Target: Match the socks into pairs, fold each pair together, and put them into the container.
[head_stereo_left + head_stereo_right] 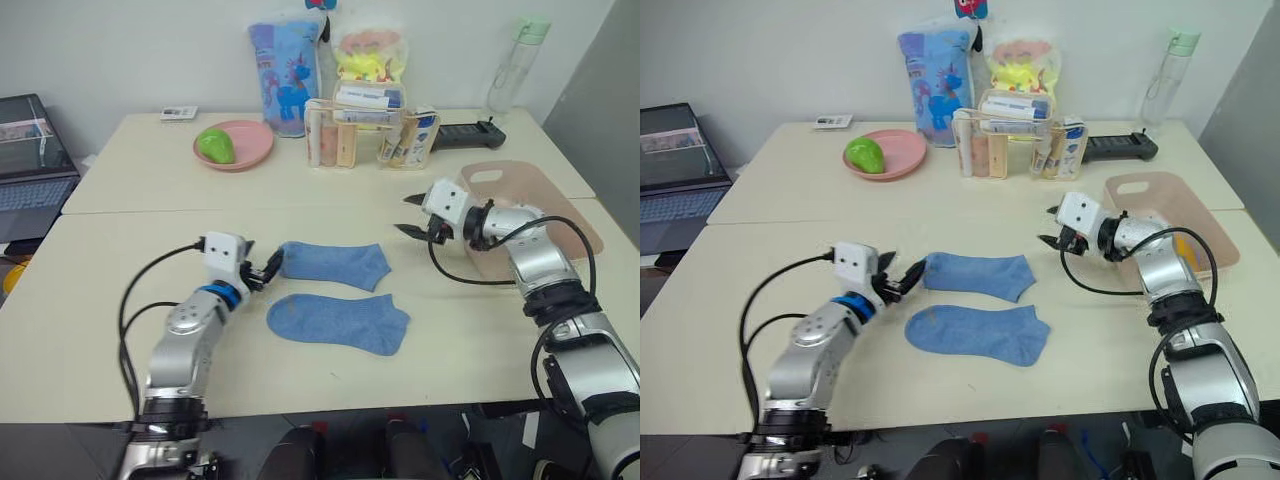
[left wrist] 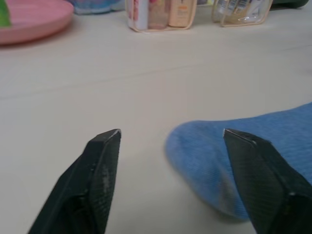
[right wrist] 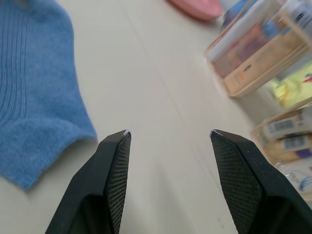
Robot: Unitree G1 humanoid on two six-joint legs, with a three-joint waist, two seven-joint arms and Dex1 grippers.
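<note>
Bench [image 1: 150, 330] carries everything. Container [image 1: 560, 205] at far right. Two light blue socks lie flat mid-bench: far sock [image 1: 335, 263], near sock [image 1: 340, 322], just apart. Left gripper [image 1: 268, 268] fingers apart at far sock's left end. Right gripper [image 1: 412, 216] fingers apart, over bare bench right of the socks.

Two light blue ribbed socks [image 1: 338, 322] lie on the cream worktop [image 1: 150, 200], with a pink plate [image 1: 250, 145] and pale pink container [image 1: 530, 195].
</note>
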